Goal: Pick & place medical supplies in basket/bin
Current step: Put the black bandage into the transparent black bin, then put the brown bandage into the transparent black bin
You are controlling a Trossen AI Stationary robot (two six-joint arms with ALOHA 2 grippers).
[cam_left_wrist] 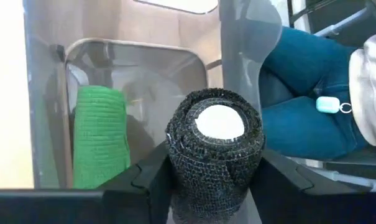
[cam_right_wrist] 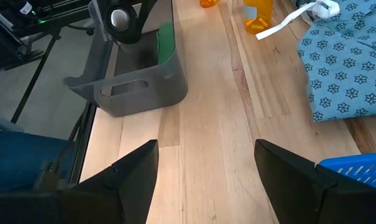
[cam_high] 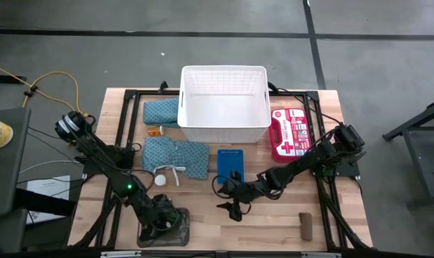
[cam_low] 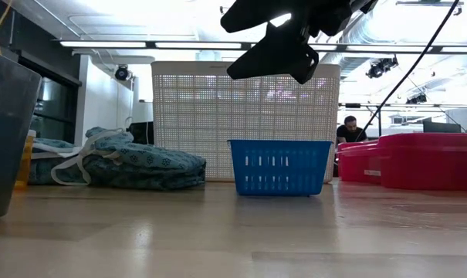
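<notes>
The left claw (cam_left_wrist: 215, 186) grips an upright black bandage roll (cam_left_wrist: 215, 149) directly above the grey plastic tray (cam_right_wrist: 135, 87), beside a green roll (cam_left_wrist: 100, 137); the right claw (cam_right_wrist: 206, 168) waits wide.

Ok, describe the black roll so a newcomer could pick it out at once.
Start at the grey tray at the table's front left corner, well in front of the big white basket. The left gripper is over that tray, and the black roll sits between its fingers. It is black with a white core showing at its end, unlike the green roll standing in the tray.
</notes>
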